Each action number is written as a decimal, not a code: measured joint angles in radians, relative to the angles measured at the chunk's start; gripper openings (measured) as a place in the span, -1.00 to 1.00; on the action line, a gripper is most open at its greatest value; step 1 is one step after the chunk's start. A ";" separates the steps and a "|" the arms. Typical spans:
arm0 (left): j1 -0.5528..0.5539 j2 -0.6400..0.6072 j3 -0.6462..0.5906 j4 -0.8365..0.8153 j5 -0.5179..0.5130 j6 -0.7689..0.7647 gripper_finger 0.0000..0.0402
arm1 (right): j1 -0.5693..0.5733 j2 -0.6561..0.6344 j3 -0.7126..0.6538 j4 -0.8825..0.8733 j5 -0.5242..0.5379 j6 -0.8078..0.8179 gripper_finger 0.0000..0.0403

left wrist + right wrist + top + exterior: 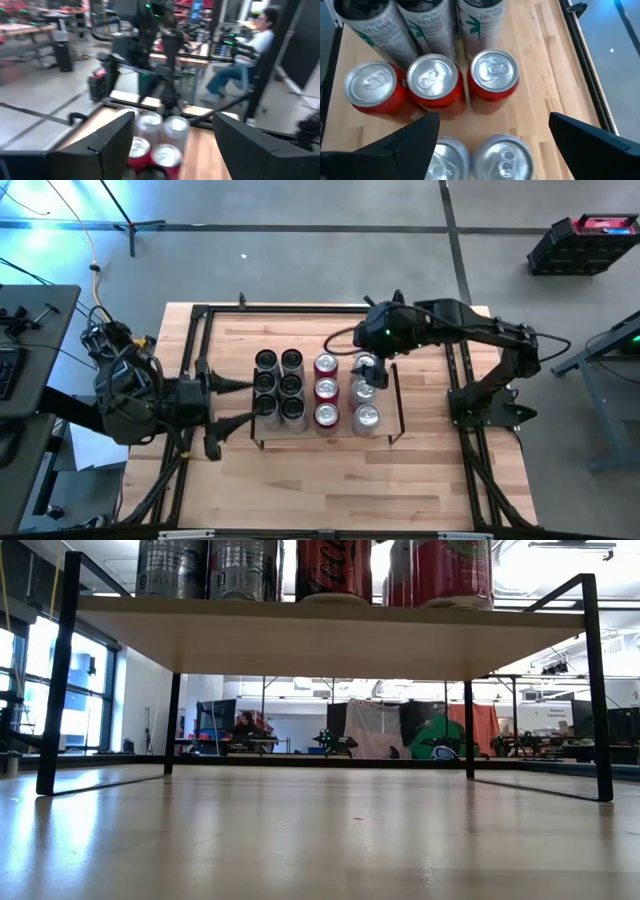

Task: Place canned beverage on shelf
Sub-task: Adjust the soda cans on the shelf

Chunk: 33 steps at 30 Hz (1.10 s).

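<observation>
**Twelve cans on the shelf**

We are counting six tall silvery-white slim cans (278, 385) in two columns at the left of the light-wood, wire-framed shelf (390, 395), then three red cans (326, 389), then three silvery ones (365, 391). All are round, six with black tops and six with shiny metal tops. We are keeping the left gripper (238, 404) spread just left of the shelf, while the right gripper (375, 366) is hanging spread above the silvery column, pinching nothing.
</observation>
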 joint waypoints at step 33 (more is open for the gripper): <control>0.126 -0.087 -0.004 -0.168 0.013 -0.171 0.61 | 0.038 0.002 -0.009 -0.126 -0.099 -0.017 0.80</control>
